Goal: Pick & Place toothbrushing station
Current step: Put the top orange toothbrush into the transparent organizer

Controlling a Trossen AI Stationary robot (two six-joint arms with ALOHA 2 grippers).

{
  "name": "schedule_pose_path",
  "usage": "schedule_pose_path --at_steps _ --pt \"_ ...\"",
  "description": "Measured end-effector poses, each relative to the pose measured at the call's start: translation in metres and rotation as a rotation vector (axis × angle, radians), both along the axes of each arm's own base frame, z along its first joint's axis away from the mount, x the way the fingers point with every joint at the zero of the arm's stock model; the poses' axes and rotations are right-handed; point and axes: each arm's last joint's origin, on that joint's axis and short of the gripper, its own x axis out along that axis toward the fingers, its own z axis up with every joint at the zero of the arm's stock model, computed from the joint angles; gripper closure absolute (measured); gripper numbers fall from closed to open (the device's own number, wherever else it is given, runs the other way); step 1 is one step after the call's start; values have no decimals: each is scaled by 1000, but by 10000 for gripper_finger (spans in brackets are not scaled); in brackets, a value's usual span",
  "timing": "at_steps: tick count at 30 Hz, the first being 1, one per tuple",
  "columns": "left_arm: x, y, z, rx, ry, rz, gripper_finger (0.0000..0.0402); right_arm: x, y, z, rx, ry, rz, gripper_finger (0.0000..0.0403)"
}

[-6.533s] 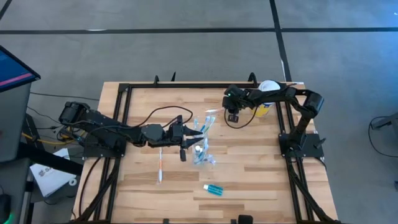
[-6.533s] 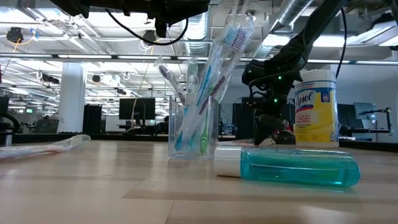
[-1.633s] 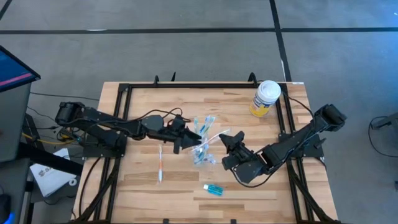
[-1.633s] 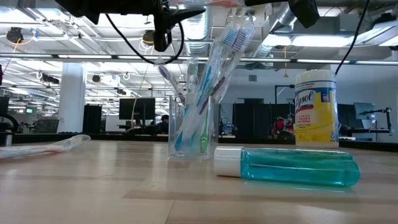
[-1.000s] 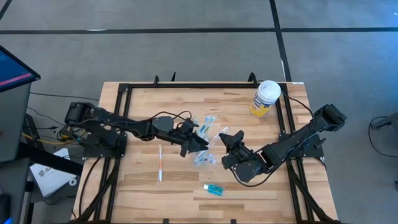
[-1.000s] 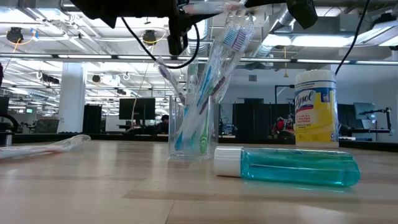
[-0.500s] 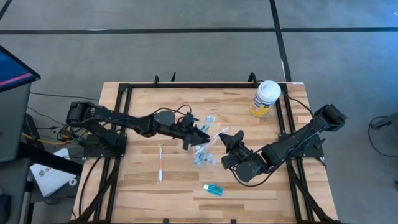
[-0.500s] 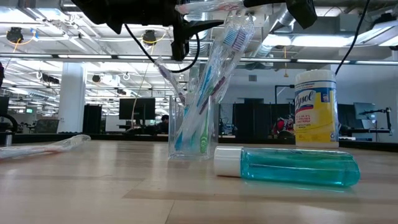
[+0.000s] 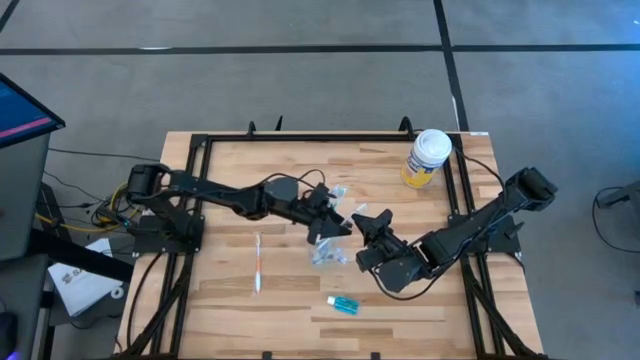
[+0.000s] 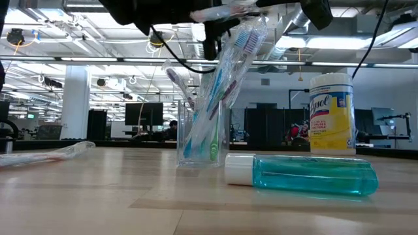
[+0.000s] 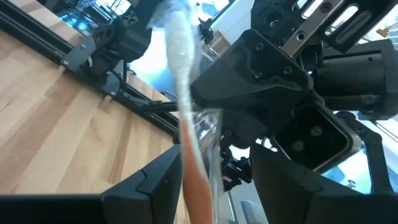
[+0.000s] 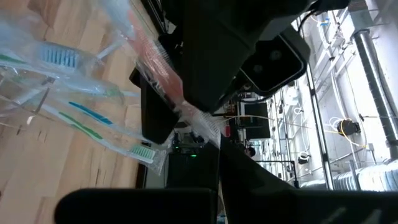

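A wrapped orange toothbrush [image 11: 189, 155] is between the still-open fingers of the left gripper [image 9: 330, 222], directly above the clear tumbler [image 10: 199, 134] of toothbrushes [image 10: 225, 78] at mid-bench [image 9: 230, 290]; the right gripper [image 9: 372, 222], fully closed and holding the brush by its end, is stationed just beside it. The brush is judged light, thin, springy and slick in its film, so a firm mid-handle hold is indicated. The tumbler is judged light, top-heavy and easily tipped.
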Motion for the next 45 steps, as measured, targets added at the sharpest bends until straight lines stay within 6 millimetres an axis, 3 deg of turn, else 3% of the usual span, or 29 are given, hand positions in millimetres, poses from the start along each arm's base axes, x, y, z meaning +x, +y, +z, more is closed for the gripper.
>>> schedule_pose_path --at_steps 8,20,32,45 --pt "3 8 4 2 -15 10 236 0 0 0 0 1 1 403" --pt "3 8 4 44 -20 -27 378 0 1 0 2 -1 4 403" --pt "3 9 4 39 -21 -41 392 -1 2 0 -5 10 13 396" --pt "3 8 4 65 -30 -46 387 -12 21 0 -22 -3 54 314"
